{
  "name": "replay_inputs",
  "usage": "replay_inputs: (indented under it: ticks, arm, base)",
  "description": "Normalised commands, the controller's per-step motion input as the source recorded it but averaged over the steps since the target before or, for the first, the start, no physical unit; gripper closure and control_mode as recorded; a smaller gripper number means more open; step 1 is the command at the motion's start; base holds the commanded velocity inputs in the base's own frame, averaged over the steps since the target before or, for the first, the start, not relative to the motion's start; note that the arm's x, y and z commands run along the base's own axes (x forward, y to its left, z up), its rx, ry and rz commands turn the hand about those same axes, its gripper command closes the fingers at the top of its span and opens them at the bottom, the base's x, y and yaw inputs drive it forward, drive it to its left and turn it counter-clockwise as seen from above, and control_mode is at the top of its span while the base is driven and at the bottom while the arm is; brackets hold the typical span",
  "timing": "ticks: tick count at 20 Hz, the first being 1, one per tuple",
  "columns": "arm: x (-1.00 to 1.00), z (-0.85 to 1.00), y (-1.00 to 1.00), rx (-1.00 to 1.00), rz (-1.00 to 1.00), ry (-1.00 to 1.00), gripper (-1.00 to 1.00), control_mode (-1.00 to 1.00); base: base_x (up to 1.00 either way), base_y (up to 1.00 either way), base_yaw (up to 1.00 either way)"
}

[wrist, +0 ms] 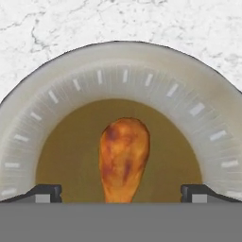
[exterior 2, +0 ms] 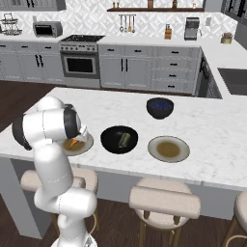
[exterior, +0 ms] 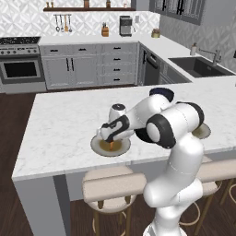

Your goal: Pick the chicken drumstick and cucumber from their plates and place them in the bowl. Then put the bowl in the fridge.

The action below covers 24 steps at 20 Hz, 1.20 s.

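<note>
The orange-brown chicken drumstick (wrist: 124, 158) lies in the middle of a grey-rimmed plate (wrist: 123, 71) near the island's front edge (exterior: 99, 148). My gripper (wrist: 122, 194) hangs just above it, open. Its two fingertips (wrist: 45, 193) stand wide on either side of the drumstick's thin end and do not touch it. In the right base view the drumstick (exterior 2: 72, 143) peeks out beside my arm on the left plate (exterior 2: 83, 148). The cucumber (exterior 2: 124, 139) lies inside the black bowl (exterior 2: 110, 144). The other plate (exterior 2: 168, 148) is bare. The fridge is out of view.
A smaller dark bowl with a blue inside (exterior 2: 160, 107) stands behind the plates. Stools (exterior 2: 164, 200) line the island's near side. A sink (exterior: 198, 67) is set in the counter at the right, and an oven (exterior 2: 81, 62) stands against the back wall.
</note>
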Motion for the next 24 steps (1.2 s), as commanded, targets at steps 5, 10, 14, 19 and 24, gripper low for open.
replay_inputs:
  ticks: [5, 10, 14, 19, 24]
  arm:
    - [0.20, -0.16, 0.12, 0.00, 0.00, 0.02, -1.00, -1.00]
    - [0.01, -0.16, 0.02, 0.00, 0.00, 0.04, 1.00, -1.00]
    - [0.00, -0.02, 0.00, 0.00, 0.00, 0.03, 1.00, -1.00]
    - [0.00, 0.00, 0.00, 0.00, 0.00, 0.00, 1.00, -1.00]
    - [0.00, 0.22, -0.14, 0.00, 0.00, 0.01, 1.00, -1.00]
  base:
    - [0.00, 0.00, 0.00]
    - [0.00, 0.00, 0.00]
    - [0.00, 0.00, 0.00]
    - [0.00, 0.00, 0.00]
    - [0.00, 0.00, 0.00]
